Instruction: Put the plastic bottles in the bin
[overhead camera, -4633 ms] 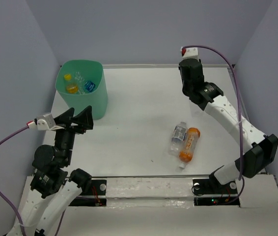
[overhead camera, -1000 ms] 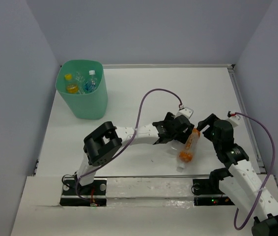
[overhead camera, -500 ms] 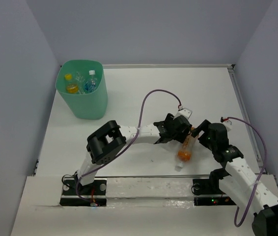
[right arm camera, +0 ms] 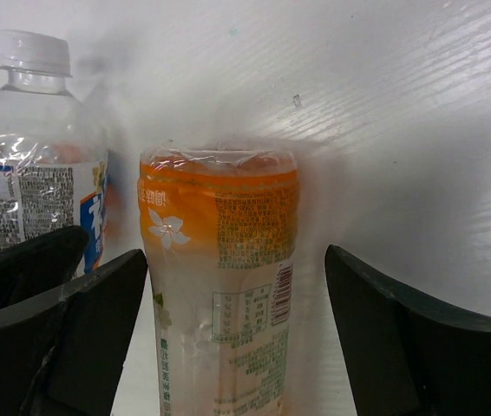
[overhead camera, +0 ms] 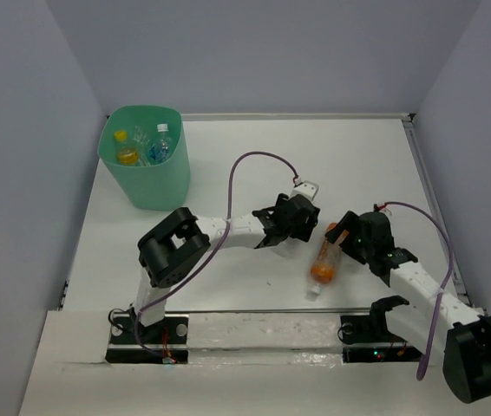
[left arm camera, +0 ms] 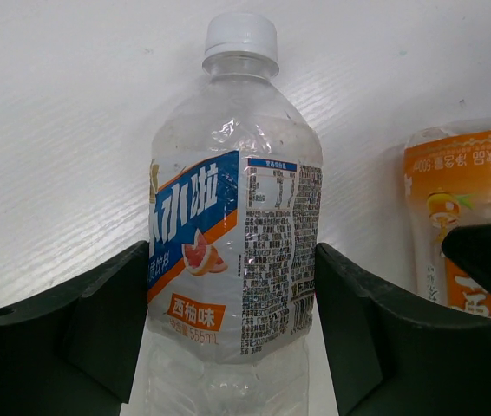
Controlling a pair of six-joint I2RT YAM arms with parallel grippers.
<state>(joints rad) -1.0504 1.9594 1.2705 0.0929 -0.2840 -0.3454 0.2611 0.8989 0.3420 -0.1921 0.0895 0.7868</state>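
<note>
At mid-table, a little right of centre, lying on its side: the orange-labelled bottle, cap toward the near edge. Straddled at its far end by the right gripper, reaching in from the near right. Just left of that, the left gripper, stretched across from the near left and masking, from above, most of what lies under it.

Revealed by both wrist cameras: a blue-labelled bottle with a white cap, lying on the white table. Black fingers set flush against both sides of its label, so gripped, by the look of it. At the right edge of the left wrist view, part of the orange-labelled bottle, just beside.

From the right wrist camera: fingers spread wide around the orange-labelled bottle. Bare table showing between label and right finger; left finger close to the label, contact impossible to judge. Nothing clamped. Blue-labelled bottle at the left of that view, just beside the orange one.

Far left, in the overhead view alone: the bin, upright, already holding several bottles. Among them a yellow-capped bottle and a second blue-labelled bottle, white cap up.
</note>
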